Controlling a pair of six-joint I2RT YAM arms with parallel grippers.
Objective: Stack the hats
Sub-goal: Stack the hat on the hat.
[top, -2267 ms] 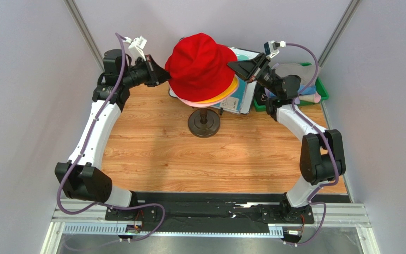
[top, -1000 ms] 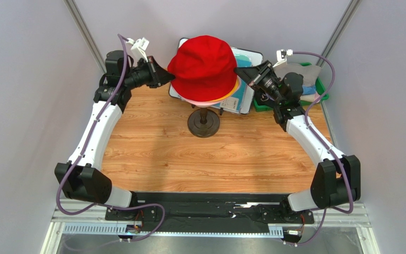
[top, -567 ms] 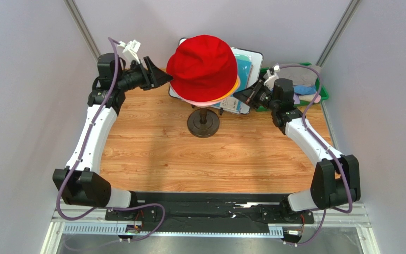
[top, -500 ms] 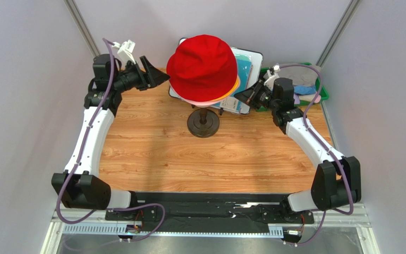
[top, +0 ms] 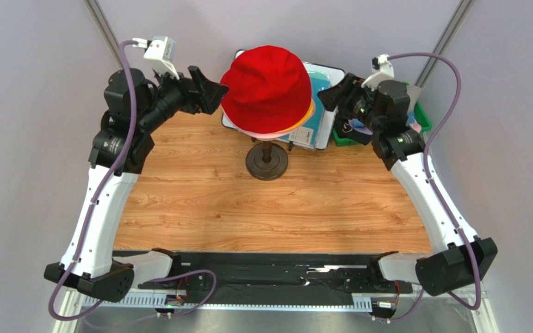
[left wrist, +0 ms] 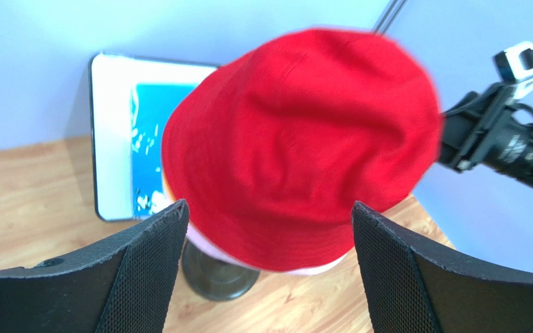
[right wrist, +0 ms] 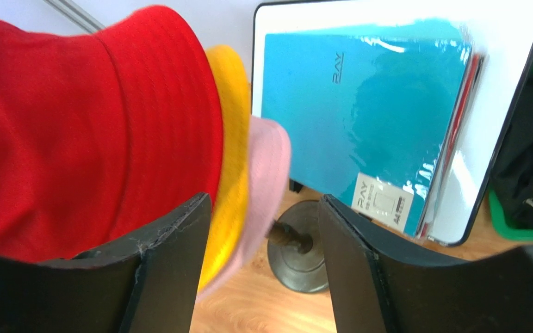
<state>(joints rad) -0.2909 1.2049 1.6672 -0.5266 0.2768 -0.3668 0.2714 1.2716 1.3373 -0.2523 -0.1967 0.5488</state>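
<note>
A red hat (top: 268, 83) sits on top of the stack on a stand. Under it an orange-yellow hat's brim (top: 308, 111) and a pink hat's brim (top: 262, 133) stick out. My left gripper (top: 215, 90) hovers open just left of the red hat (left wrist: 297, 139), with nothing between its fingers (left wrist: 158, 243). My right gripper (top: 328, 97) is open just right of the stack, clear of it. In the right wrist view the orange-yellow brim (right wrist: 231, 139) and pink brim (right wrist: 266, 173) show beyond the open right gripper (right wrist: 264, 201).
The stand's dark round base (top: 267, 161) rests on the wooden table (top: 262, 208). A teal sheet in a white frame (right wrist: 366, 111) leans behind the stack. A green bin (top: 421, 119) holding cloth items is at the back right. Grey walls close in on both sides.
Both grippers were shut on the red hat's brim and have opened and let go. Both arms have drawn back, the left up and the right down, from the hat, which stays on the stack.
</note>
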